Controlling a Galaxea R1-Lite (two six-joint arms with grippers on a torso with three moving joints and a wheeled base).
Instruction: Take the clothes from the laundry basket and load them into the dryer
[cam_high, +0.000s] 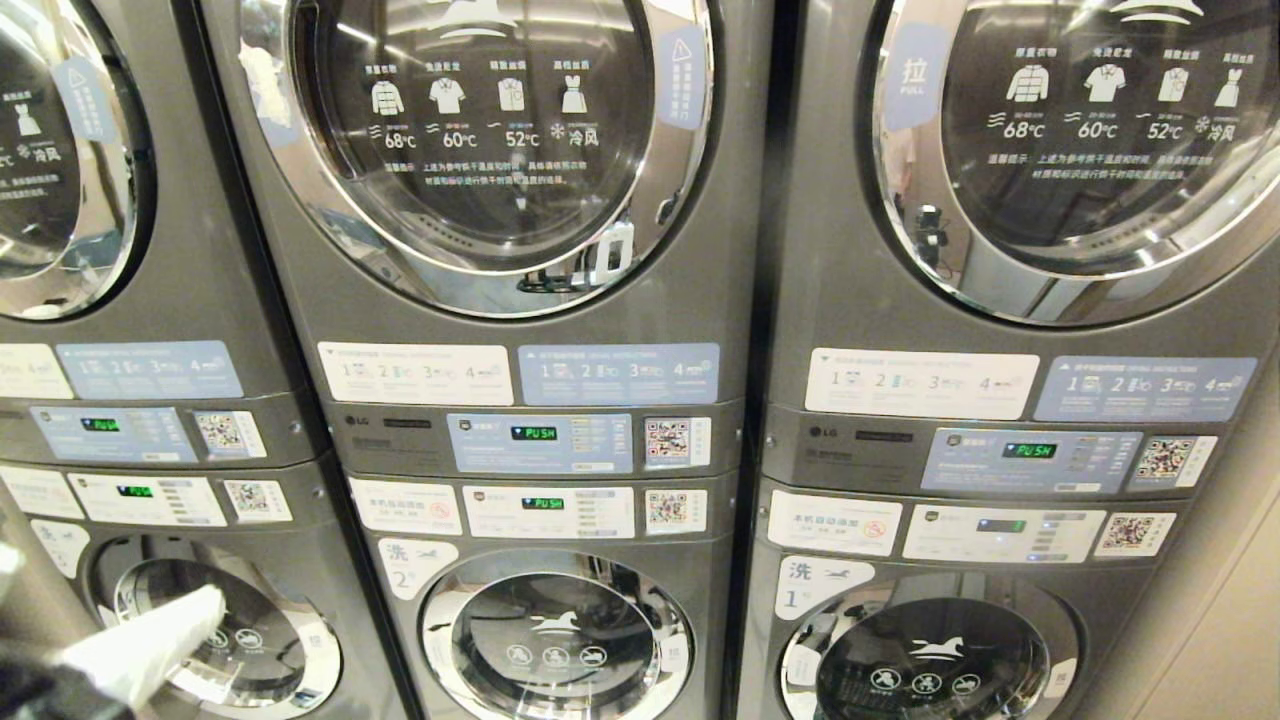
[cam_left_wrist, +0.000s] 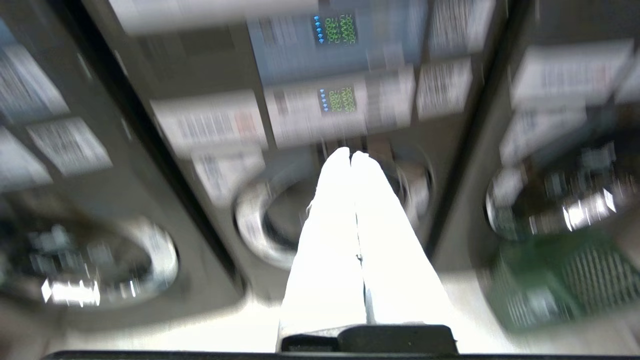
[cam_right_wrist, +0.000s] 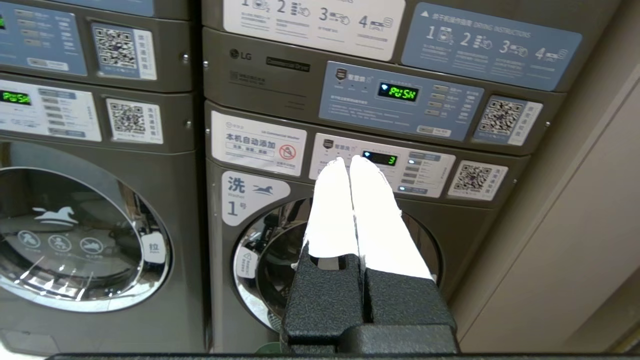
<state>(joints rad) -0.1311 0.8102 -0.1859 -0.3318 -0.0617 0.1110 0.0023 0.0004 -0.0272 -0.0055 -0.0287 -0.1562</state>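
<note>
Grey stacked machines fill the head view, with dryers on top and washers below. The middle dryer and the right dryer have their round doors closed. My left gripper shows at the lower left corner, before the left washer's door. Its white fingers are shut with nothing between them. The green laundry basket appears blurred on the floor beside a washer in the left wrist view. My right gripper is shut and empty, pointing at washer number 1. No clothes are in view.
Control panels with green "PUSH" displays run between the upper and lower machines. A beige wall stands right of the rightmost stack. The lower washer doors are closed.
</note>
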